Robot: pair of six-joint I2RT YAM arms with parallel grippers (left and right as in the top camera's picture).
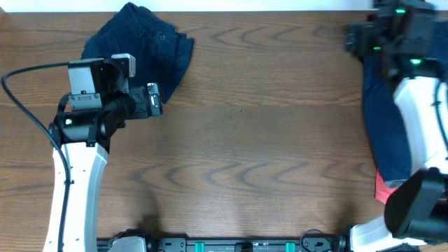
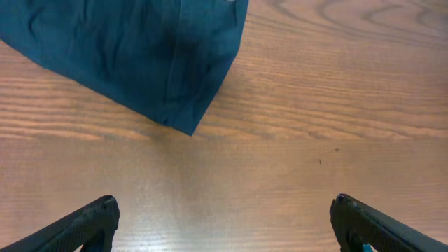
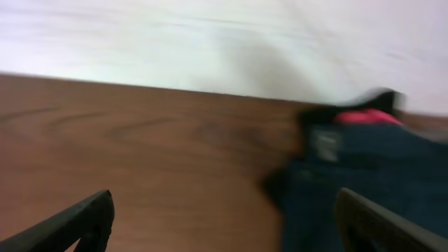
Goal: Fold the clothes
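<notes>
A bunched pair of dark navy shorts (image 1: 143, 43) lies at the table's far left. In the left wrist view (image 2: 133, 52) its corner points toward the camera. My left gripper (image 1: 155, 100) (image 2: 224, 220) is open and empty, over bare wood just in front of these shorts. A pile of navy clothes (image 1: 385, 122) lies along the right edge, with a coral-red piece (image 1: 383, 189) under its near end. My right gripper (image 1: 354, 38) (image 3: 224, 220) is open and empty at the far right. Its blurred view shows navy fabric (image 3: 364, 185) and a red piece (image 3: 364, 117) to its right.
The wooden table (image 1: 266, 140) spans the view. A white wall (image 3: 210, 42) rises behind its far edge. The right arm's white link (image 1: 420, 119) lies over the right pile. A black cable (image 1: 28, 73) loops by the left arm.
</notes>
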